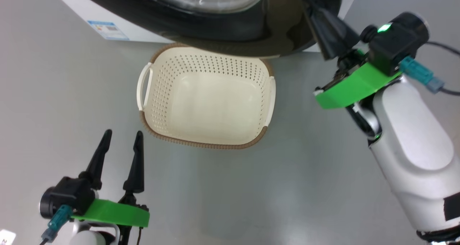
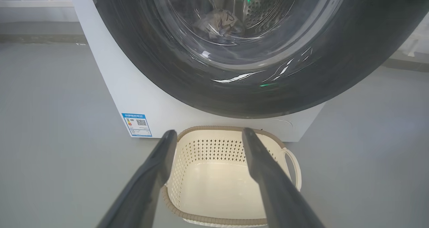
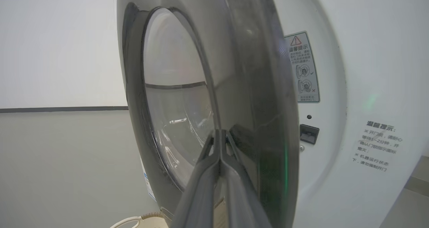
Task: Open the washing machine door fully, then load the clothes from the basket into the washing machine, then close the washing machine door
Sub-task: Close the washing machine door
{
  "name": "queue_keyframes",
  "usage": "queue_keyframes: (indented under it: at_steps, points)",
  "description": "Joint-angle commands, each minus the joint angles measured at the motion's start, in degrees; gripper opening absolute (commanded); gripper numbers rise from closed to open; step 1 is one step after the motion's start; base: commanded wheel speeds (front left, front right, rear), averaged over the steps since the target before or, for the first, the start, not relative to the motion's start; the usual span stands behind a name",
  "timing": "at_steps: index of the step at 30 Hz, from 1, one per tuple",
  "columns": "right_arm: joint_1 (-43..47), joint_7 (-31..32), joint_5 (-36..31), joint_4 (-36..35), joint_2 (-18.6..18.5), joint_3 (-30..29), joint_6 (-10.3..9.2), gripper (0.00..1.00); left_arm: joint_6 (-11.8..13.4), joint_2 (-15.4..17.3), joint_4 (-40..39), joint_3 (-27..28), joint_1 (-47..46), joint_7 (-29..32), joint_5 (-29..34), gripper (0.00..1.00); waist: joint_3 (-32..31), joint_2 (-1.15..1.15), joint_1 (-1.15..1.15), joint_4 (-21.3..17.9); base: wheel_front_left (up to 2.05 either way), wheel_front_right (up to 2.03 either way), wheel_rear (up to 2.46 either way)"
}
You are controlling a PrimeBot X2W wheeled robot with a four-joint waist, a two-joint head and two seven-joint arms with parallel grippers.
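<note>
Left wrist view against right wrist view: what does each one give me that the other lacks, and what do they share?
Left wrist view: the open left gripper, the bare inside of the basket, and clothes seen through the glass of the washing machine door. Right wrist view: the shut right gripper with its tips at that door, which stands ajar, plus a warning sticker and the latch slot on the machine's front. Shared: the door, the white washing machine, the basket and the grey floor.

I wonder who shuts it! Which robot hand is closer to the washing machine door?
The right. The right gripper, shut, has its tips up against the black rim of the door. The left gripper hangs open, on the near side of the basket.
</note>
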Motion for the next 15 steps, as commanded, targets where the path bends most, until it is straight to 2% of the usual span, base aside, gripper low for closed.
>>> queue_keyframes:
  at_steps: [1, 15]
  points:
    - [-1.27, -0.26, -0.57, -0.98, 0.32, -0.07, 0.02, 0.00, 0.12, 0.78, -1.69, 1.28, -1.27, -0.37, -0.69, 1.00, 1.88, 0.00, 0.00, 1.27, 0.00, 0.00, 0.00]
    - [-9.86, -0.26, -2.24, 2.07, -4.81, -2.49, 0.02, 0.00, 0.86, 0.78, -2.91, -1.57, -1.65, -0.37, -2.08, 1.00, 5.69, 0.00, 0.00, 4.51, 0.00, 0.00, 0.00]
